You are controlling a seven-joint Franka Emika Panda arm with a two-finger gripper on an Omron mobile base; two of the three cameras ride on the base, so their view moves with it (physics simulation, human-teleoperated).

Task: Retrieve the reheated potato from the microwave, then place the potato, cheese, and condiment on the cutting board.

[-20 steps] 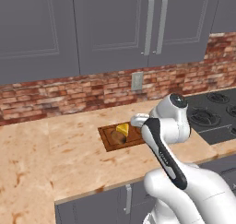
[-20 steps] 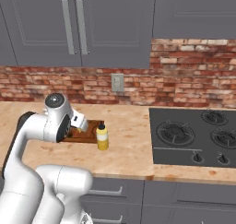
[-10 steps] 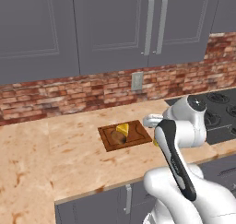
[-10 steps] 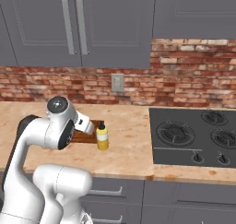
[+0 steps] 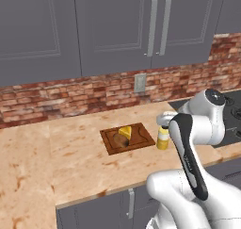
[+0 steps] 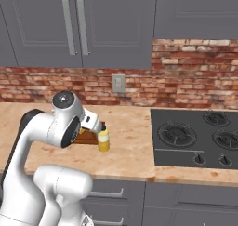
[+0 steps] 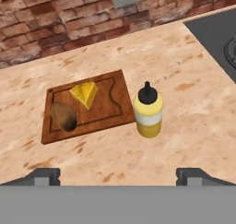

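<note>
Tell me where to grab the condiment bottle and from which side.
Grip the condiment around its yellow body, below the dark cap, which looks too narrow and pointed to hold. It stands upright on the counter just off the cutting board, so coming down from above with the open gripper and one finger on either side seems best.

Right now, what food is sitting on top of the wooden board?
The cutting board holds the potato and the cheese. The condiment bottle stands beside it on the counter. Nothing shows of what lies underneath.
</note>
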